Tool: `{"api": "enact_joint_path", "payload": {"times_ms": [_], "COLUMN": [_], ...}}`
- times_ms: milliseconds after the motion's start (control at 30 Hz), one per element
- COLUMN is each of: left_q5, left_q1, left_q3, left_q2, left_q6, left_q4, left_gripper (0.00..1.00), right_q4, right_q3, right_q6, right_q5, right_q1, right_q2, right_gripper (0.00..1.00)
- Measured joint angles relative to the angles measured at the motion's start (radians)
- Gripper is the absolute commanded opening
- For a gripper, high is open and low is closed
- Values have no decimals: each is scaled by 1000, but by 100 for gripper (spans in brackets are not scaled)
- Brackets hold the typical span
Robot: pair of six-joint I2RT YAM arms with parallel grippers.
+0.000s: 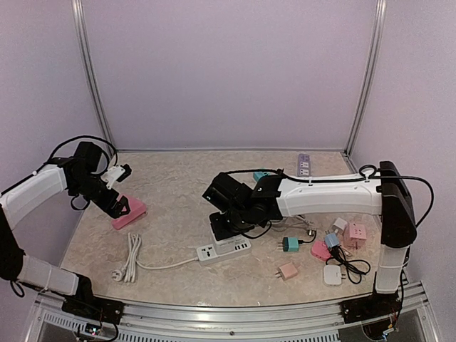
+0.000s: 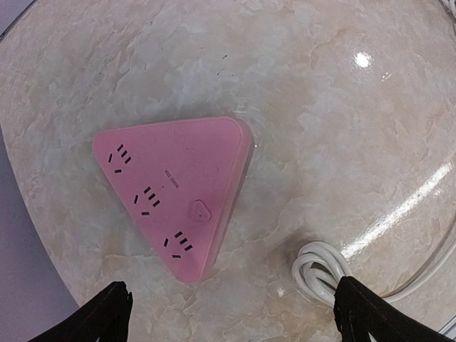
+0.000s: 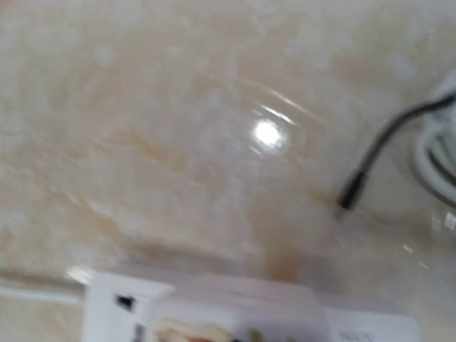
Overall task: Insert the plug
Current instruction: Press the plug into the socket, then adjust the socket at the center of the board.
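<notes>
A white power strip point(image 1: 224, 251) lies at the front middle, and its top edge shows in the right wrist view point(image 3: 107, 303). My right gripper point(image 1: 229, 226) hangs just over it. Its fingers do not show in the blurred wrist view, where a white plug point(image 3: 239, 306) sits centred right over the strip. A pink triangular power strip point(image 1: 130, 212) lies at the left, clear in the left wrist view point(image 2: 174, 189). My left gripper point(image 2: 235, 313) is open and empty just in front of it, above the table point(image 1: 178, 185).
The strip's coiled white cable point(image 1: 130, 258) lies at the front left, beside my left finger point(image 2: 320, 274). Several loose plugs lie at the right: teal point(image 1: 291, 244), pink point(image 1: 288, 271), pink point(image 1: 355, 232), white point(image 1: 333, 274). A grey strip point(image 1: 305, 165) lies at the back. A black cable point(image 3: 377, 153) crosses nearby.
</notes>
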Motion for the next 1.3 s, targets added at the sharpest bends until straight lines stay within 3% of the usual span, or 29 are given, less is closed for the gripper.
{"api": "enact_joint_path", "payload": {"times_ms": [67, 100, 167, 267, 333, 400, 600, 767, 1033, 1300], "left_q5": [0, 0, 0, 0, 0, 0, 2, 6, 10, 10], "left_q1": [1, 2, 3, 3, 5, 8, 14, 16, 20, 20], "left_q3": [0, 0, 0, 0, 0, 0, 0, 0, 0, 0], "left_q2": [-1, -2, -4, -13, -20, -26, -44, -49, -49, -60], "left_q6": [0, 0, 0, 0, 0, 0, 0, -2, -4, -5], "left_q4": [0, 0, 0, 0, 0, 0, 0, 1, 1, 2], "left_gripper": [97, 97, 97, 97, 98, 98, 98, 98, 98, 98], "right_q4": [-37, -75, -142, -216, -253, -280, -312, -334, -278, -84], "right_q3": [20, 36, 68, 119, 118, 82, -228, -473, -547, -711], "right_q6": [-1, -2, -2, 11, 31, 58, 166, 248, 326, 551], "right_q5": [9, 14, 24, 52, 72, 87, 41, -40, -119, -144], "right_q1": [0, 0, -5, -11, -24, -49, -160, -182, -197, -220], "right_q2": [0, 0, 0, -8, -45, -113, -351, -373, -417, -560], "right_gripper": [0, 6, 22, 60, 76, 85, 86, 85, 87, 83]}}
